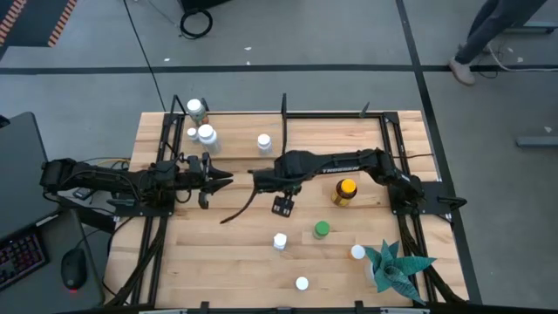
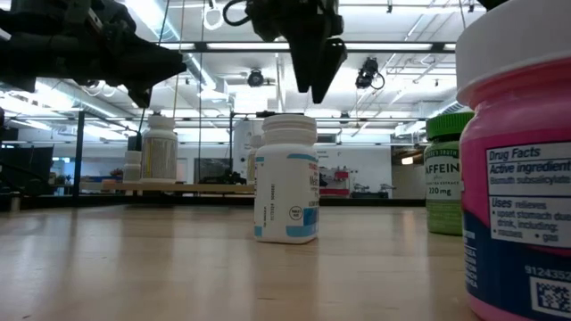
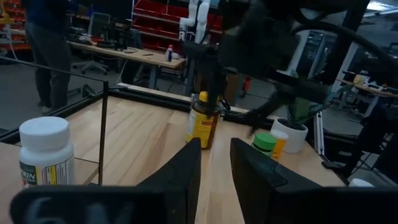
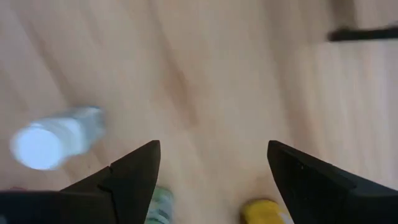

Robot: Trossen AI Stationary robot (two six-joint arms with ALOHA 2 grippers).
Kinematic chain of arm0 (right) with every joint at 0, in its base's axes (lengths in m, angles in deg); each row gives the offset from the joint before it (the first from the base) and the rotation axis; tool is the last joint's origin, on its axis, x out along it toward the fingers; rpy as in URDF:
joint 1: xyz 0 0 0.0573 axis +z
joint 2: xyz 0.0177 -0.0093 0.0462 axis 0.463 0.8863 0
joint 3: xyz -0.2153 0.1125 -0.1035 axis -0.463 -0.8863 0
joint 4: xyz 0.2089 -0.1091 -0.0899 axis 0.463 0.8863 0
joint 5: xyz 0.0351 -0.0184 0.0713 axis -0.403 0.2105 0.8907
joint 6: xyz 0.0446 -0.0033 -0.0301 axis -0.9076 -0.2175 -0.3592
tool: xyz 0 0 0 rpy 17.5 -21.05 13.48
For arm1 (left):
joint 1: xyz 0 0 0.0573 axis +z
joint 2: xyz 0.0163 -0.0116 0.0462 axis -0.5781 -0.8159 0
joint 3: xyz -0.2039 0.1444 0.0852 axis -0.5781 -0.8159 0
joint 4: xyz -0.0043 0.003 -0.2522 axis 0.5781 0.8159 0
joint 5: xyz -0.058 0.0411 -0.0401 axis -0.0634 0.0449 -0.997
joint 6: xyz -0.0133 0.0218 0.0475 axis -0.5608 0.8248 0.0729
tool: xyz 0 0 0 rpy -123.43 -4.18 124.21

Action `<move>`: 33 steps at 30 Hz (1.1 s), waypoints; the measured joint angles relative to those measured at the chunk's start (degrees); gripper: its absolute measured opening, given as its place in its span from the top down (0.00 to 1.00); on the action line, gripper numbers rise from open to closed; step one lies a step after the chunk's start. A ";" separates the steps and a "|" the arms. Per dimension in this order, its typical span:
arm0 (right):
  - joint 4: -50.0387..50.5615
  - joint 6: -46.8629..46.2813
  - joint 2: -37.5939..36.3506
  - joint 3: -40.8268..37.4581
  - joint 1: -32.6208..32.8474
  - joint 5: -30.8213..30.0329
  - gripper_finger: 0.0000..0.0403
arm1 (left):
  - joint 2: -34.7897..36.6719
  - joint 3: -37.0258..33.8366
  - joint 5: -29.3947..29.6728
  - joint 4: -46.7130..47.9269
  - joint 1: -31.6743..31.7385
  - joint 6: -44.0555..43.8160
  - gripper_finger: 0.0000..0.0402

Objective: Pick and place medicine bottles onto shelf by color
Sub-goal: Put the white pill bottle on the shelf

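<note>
My right gripper [image 1: 282, 207] hangs open over the middle of the table, fingers pointing down [image 4: 211, 168], holding nothing. Below and around it stand a white bottle [image 1: 280, 241] [image 2: 285, 178], a green-capped bottle [image 1: 322, 229] and the amber, yellow-capped bottle [image 1: 345, 192]. My left gripper [image 1: 222, 180] is left of centre, pointing toward the table's right, its fingers a narrow gap apart [image 3: 216, 171] and empty. Several white bottles [image 1: 207, 135] stand upright on the shelf [image 1: 235, 131] at the far left. A pink bottle [image 2: 517, 178] stands close to the low camera.
A teal spiky plant [image 1: 397, 266] stands at the near right corner, with a white-capped bottle [image 1: 357, 252] beside it and another [image 1: 302, 283] near the front edge. Black frame posts and a divider [image 1: 284, 105] border the shelf. A cable [image 1: 235, 209] hangs under the right arm.
</note>
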 joint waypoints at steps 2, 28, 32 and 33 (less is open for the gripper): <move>-2.31 -0.34 0.04 -0.73 1.28 2.05 0.25 | 0.00 0.00 -0.04 -0.31 -0.01 0.32 0.78; -17.60 -1.97 3.34 -7.85 15.04 -0.46 0.14 | -0.04 0.04 -2.28 -0.75 -13.00 -5.02 0.57; -17.21 -1.83 3.19 -9.14 14.75 -1.17 0.10 | -0.15 0.02 -1.86 0.57 -16.95 -5.04 0.57; -17.38 -1.80 3.19 -9.14 14.73 -1.63 0.08 | -0.20 0.02 -1.38 0.65 -17.88 -5.04 0.57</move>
